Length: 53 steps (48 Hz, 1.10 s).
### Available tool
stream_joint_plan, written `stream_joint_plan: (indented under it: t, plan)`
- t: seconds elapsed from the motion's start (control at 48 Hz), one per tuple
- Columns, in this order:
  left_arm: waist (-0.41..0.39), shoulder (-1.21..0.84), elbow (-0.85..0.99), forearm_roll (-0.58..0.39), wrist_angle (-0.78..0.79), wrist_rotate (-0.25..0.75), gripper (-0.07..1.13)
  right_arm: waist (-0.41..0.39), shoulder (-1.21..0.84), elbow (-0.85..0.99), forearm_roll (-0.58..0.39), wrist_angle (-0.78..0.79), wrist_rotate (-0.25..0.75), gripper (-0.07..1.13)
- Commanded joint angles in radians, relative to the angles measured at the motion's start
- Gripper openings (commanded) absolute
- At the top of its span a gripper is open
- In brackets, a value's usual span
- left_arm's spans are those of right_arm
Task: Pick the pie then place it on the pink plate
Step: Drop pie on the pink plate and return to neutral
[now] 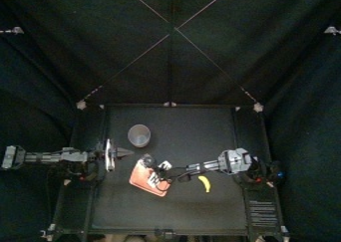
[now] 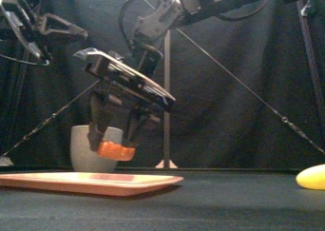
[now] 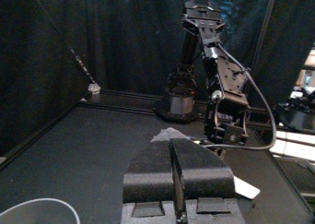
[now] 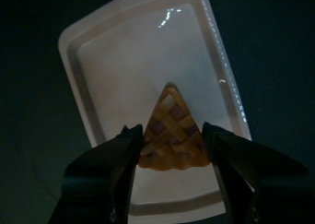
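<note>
1. The flat pink tray (image 2: 51,183), a smooth, glossy rectangle with rounded corners and a raised rim, lies near the front of the black table (image 1: 200,126)
2. A smooth, curved yellow toy banana (image 2: 313,178) lies to the tray's right, well apart from it
3. The right gripper (image 4: 170,135) pinches the pie (image 2: 114,152) by its sides, just above the tray and clear of it
4. The pie is a triangular orange-brown wedge with a woven lattice top
5. The tall grey speckled cup (image 2: 84,149) stands upright behind the tray
6. The left gripper (image 3: 179,186) rests at the table's left, jaws pressed together on nothing
</note>
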Motion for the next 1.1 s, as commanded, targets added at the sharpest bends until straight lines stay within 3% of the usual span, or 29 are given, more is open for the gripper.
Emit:
stream_joint_plan:
  t: [0.021, 0.146, 0.333, 0.5, 0.625, 0.833, 1.104]
  plan:
    - [0.003, 0.005, -0.012, 0.003, -0.009, 0.002, 0.03, 0.012, -0.026, -0.031, -0.003, -0.002, 0.002, 0.91]
    - [0.003, 0.005, -0.012, 0.002, -0.011, 0.002, 0.03, 0.014, -0.026, -0.015, 0.002, 0.006, 0.002, 1.07]
    - [0.003, 0.003, -0.011, 0.0, -0.009, 0.0, 0.03, 0.015, -0.044, 0.011, -0.028, 0.015, 0.006, 1.07]
    - [0.005, 0.005, -0.008, 0.0, -0.011, 0.0, 0.03, 0.026, -0.123, 0.074, -0.127, 0.015, 0.035, 1.07]
    - [0.005, 0.005, -0.003, -0.002, -0.011, 0.0, 0.03, 0.031, -0.204, 0.17, -0.199, -0.014, 0.112, 1.07]
    - [0.012, 0.005, 0.002, -0.002, -0.011, 0.002, 0.03, 0.054, -0.359, 0.399, -0.347, -0.236, 0.192, 1.07]
    - [0.041, 0.005, 0.003, -0.003, -0.006, 0.0, 0.03, 0.015, -0.603, 0.68, -0.371, -0.515, 0.198, 1.07]
